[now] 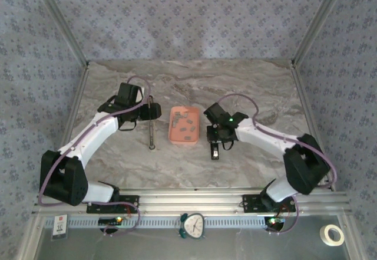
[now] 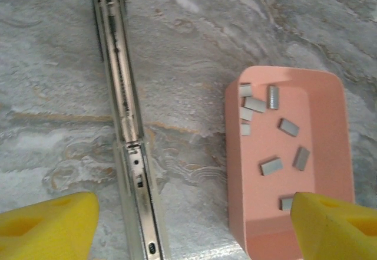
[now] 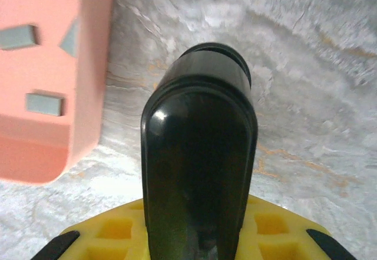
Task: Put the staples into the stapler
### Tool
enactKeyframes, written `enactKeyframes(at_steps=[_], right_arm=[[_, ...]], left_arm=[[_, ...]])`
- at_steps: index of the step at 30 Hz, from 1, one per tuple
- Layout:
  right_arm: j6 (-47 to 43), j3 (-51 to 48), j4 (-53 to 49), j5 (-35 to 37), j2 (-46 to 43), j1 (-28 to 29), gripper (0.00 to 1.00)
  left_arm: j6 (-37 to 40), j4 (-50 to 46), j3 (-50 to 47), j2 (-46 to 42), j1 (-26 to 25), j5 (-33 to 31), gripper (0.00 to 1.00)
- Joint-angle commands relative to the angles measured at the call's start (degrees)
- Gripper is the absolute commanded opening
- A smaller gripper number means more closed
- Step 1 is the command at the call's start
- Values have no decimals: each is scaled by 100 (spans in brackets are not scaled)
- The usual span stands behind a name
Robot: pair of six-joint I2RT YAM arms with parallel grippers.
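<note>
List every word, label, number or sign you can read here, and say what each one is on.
No text is legible in any view.
White tag at the near left edge: dark print and a red mark, too small to read.
Clock: dial too blurred to read.
Stapler, staples, pink tray: no print seen.

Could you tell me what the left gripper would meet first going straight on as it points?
The left gripper would probably meet bare table between the open stapler and the pink tray, though depth is unclear.
</note>
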Motion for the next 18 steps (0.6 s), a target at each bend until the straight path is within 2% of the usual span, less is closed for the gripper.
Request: enactKeyframes(at_steps=[1, 6, 11, 18], right_arm=[[-593, -163, 432, 80, -617, -52, 19], [-1264, -355, 800, -153, -1260, -143, 17], [-2393, -465, 1131, -574, -1751, -155, 13], [-3880, -433, 1081, -1528, -2041, -199, 9]], left_arm=[[627, 178, 188, -86, 28, 762, 85], [1322, 547, 163, -182, 28, 1625, 84], [2205, 1008, 54, -325, 28, 2616, 82], [4002, 608, 221, -436, 15, 3825, 80]])
